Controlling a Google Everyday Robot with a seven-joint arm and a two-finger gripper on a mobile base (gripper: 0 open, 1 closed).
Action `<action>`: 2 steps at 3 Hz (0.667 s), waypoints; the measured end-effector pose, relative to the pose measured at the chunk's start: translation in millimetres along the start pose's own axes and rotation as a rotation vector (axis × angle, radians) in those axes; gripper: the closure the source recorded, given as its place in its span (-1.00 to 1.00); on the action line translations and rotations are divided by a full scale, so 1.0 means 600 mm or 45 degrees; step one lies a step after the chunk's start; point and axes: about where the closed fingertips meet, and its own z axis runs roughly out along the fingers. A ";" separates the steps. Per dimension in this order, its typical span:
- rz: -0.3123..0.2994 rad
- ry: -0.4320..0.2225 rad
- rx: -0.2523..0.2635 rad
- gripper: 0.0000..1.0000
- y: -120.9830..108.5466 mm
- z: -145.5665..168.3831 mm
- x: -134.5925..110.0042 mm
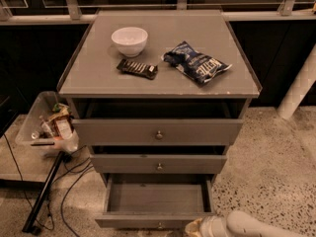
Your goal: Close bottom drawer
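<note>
The bottom drawer (157, 197) of the grey cabinet is pulled out, showing a plain grey board inside; its front panel (148, 222) with a small knob (159, 225) sits at the picture's lower edge. The middle drawer (159, 164) and the top drawer (158, 131) stand only slightly out. My gripper (195, 228) comes in from the lower right on a white arm (256, 227); its tip is by the right end of the bottom drawer's front panel.
On the cabinet top stand a white bowl (130, 41), a dark snack bar (137, 68) and a blue chip bag (196, 62). A clear bin (47, 125) with rubbish, a black pole and cables lie left. A white post (299, 85) stands right.
</note>
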 end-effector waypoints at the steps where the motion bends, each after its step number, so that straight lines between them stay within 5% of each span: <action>1: 0.007 -0.006 -0.003 1.00 -0.010 0.034 0.016; 2: 0.000 -0.015 0.018 1.00 -0.031 0.055 0.019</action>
